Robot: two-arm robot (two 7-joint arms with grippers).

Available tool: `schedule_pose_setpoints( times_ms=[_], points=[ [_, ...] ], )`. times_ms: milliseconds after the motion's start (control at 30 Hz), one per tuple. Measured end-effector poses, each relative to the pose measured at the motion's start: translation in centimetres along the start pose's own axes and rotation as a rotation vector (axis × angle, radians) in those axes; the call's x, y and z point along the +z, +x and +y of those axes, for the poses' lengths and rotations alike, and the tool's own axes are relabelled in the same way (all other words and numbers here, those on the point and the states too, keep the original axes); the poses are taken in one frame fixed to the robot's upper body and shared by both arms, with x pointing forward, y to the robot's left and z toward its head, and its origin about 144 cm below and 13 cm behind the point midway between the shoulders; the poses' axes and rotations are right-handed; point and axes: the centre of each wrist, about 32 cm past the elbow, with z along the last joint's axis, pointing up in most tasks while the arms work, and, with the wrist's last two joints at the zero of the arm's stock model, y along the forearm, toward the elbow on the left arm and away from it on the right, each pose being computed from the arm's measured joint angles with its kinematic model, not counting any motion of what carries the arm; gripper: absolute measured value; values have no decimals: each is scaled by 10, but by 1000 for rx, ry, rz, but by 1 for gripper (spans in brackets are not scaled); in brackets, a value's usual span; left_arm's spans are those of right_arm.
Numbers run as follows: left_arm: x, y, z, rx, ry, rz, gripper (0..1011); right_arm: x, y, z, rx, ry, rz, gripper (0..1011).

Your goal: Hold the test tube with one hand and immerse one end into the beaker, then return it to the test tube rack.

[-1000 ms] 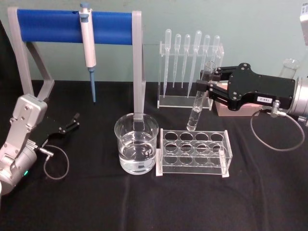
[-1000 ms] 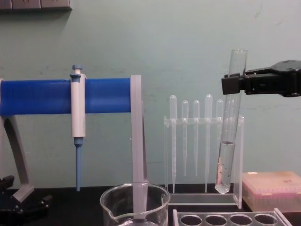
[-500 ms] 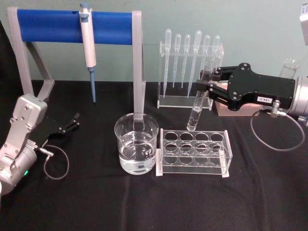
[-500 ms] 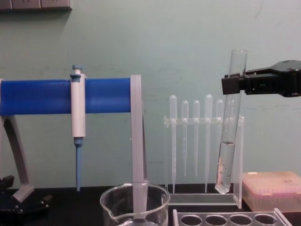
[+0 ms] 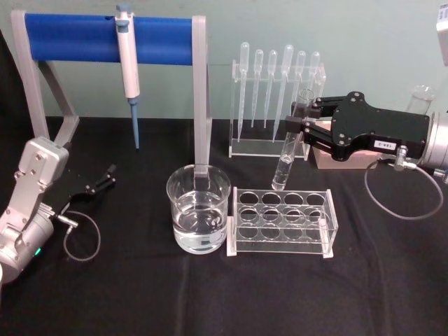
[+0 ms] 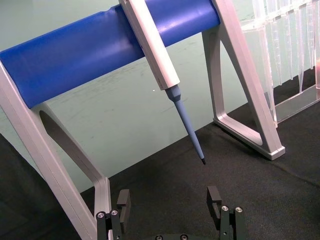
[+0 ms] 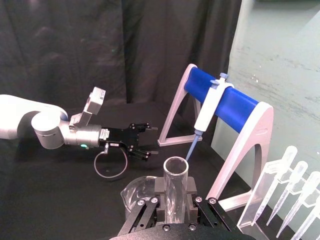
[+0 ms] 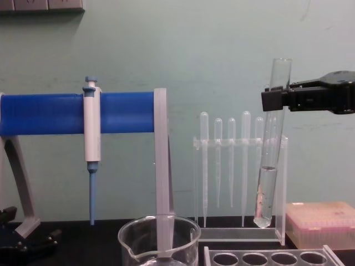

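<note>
The test tube (image 5: 288, 152) is a long clear glass tube hanging slightly tilted above the table, behind the clear rack and to the right of the beaker. A little liquid shows in the test tube's (image 8: 267, 188) lower part. My right gripper (image 5: 305, 127) is shut on the tube near its open top, and the right wrist view shows the tube (image 7: 174, 192) clamped between the jaws. The beaker (image 5: 198, 208) is a wide glass holding water at the table's middle, and its rim (image 8: 159, 228) lies left of the tube's end. My left gripper (image 6: 169, 199) rests open and idle at the far left.
A clear acrylic tube rack (image 5: 282, 221) with open holes stands right beside the beaker. Behind it is a stand of plastic pipettes (image 5: 276, 105). A white-and-blue pipettor (image 5: 127, 63) hangs from a blue bar stand (image 5: 70, 38). A pink tip box (image 8: 321, 223) sits at the back right.
</note>
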Motion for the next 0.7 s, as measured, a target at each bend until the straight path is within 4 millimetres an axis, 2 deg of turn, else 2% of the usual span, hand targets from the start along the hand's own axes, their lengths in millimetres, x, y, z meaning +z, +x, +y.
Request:
schedule_pose_setpoints(
  times_ms=[700],
  points=[
    [0, 0, 0, 0, 0, 0, 1000, 0, 0, 0, 0, 0, 0, 241]
  ],
)
